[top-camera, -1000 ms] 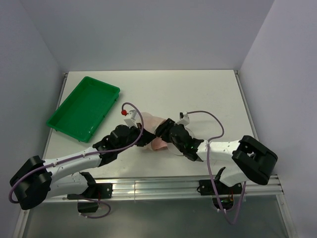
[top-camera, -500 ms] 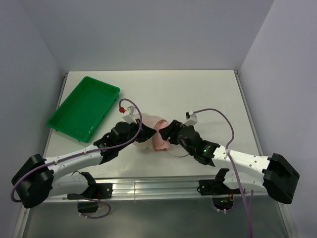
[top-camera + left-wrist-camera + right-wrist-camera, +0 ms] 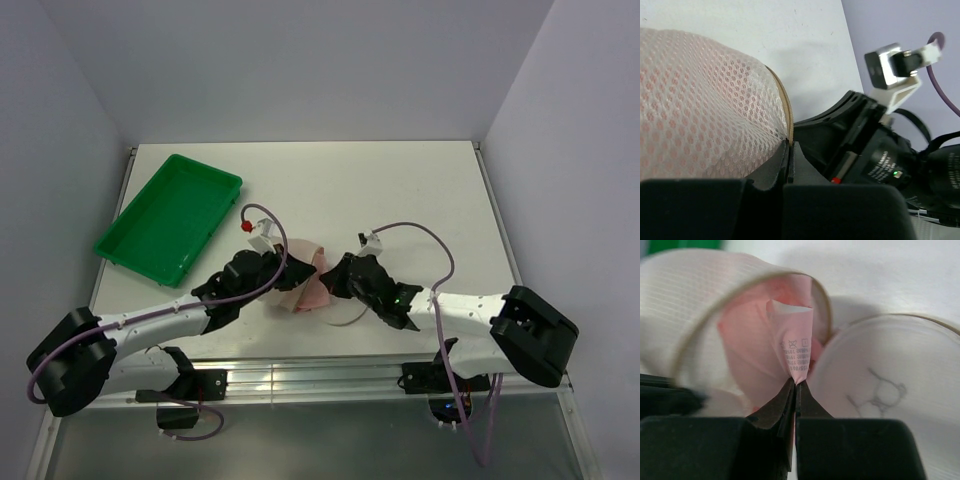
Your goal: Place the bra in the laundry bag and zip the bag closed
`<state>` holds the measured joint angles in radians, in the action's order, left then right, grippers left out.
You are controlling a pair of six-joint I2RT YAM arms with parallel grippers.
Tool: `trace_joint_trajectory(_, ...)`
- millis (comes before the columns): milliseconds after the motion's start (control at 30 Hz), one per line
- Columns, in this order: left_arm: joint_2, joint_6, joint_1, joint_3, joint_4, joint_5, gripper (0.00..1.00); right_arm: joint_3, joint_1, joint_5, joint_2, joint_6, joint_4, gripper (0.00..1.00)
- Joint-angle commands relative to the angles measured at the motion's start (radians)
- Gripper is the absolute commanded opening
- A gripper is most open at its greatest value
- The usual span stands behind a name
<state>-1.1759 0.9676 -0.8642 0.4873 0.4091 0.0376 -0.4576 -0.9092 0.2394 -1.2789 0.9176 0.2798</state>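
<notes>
We saw the bra [image 3: 765, 350] bunched in the mouth of the laundry bag [image 3: 875, 375], its pink showing through the mesh and one fold with the care label standing proud of the rim. The right jaws were clenched on that fold at the label. The left jaws gripped the bag's tan rim, propping the mouth open. To do this step well, we judged, the right arm [image 3: 460, 308] should push the fold deep past the rim before letting go. The left arm [image 3: 160, 322] should hold the rim lifted and steady, so no cloth lies in the zipper's path. We counted one bra, one bag with its printed flap lying open, one green tray [image 3: 170, 218] well apart on the tabletop [image 3: 420, 190], and two arms.
</notes>
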Motion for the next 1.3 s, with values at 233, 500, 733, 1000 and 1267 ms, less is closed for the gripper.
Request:
trace_joint_trajectory(233, 0.004, 0.023, 0.002, -0.023, 0.099, -0.044, 0.0, 0.12, -0.025, 0.107, 0.223, 0.089, 0.363, 0.0)
trace_joint_trajectory(500, -0.088, 0.048, -0.064, 0.111, 0.243, -0.139, 0.0, 0.188, -0.037, 0.188, 0.597, 0.05, 0.115, 0.0)
trace_joint_trajectory(733, -0.194, 0.19, -0.105, 0.014, 0.462, -0.166, 0.0, 0.154, -0.036, 0.271, 0.489, 0.041, -0.021, 0.0)
trace_joint_trajectory(1000, -0.229, 0.212, -0.105, -0.044, 0.528, -0.17, 0.0, 0.073, -0.033, 0.265, 0.241, 0.015, -0.01, 0.0)
trace_joint_trajectory(1267, -0.119, 0.158, -0.101, -0.052, 0.401, -0.097, 0.0, -0.088, -0.016, 0.169, 0.121, -0.095, -0.109, 0.47)
